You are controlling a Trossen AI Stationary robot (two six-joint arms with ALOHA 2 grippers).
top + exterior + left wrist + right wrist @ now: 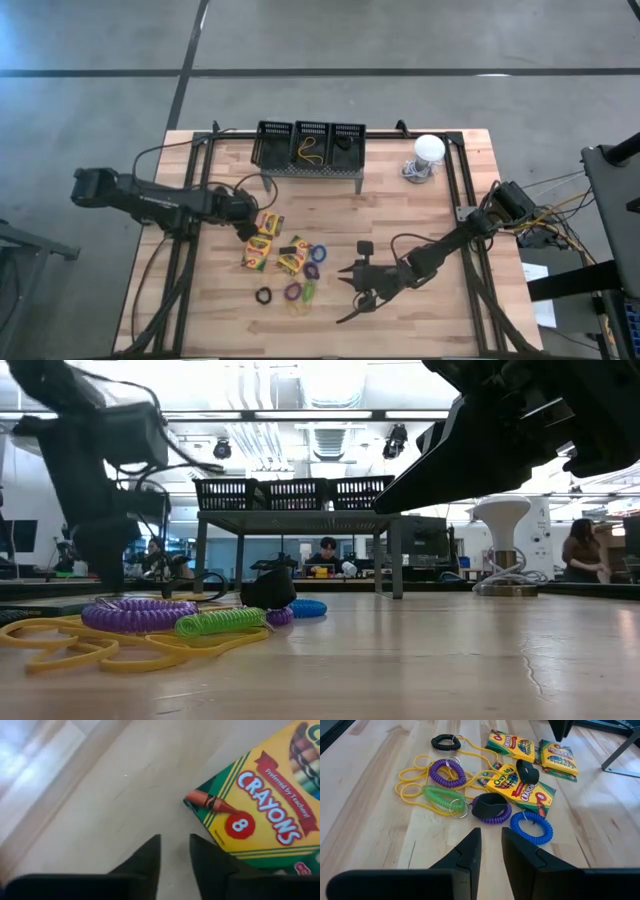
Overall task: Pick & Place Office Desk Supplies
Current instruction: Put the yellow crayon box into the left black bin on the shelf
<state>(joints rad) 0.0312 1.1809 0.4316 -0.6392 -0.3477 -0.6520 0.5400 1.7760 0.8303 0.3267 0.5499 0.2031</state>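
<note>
The crayon box (260, 805) in the left wrist view reads "CRAYONS", "Preferred by Teachers" and an "8" in a red circle. In the right wrist view, a nearer box (522, 787) also shows "CRAYONS" and "8".

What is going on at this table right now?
Two robot arms are sorting desk supplies. The left gripper hovers low beside the crayon boxes, its fingers nearly together with nothing between them. The right gripper waits beside the coiled band loops, also holding nothing. The mesh baskets sit on a grey stand at the table's far edge; one holds something yellow.
</note>
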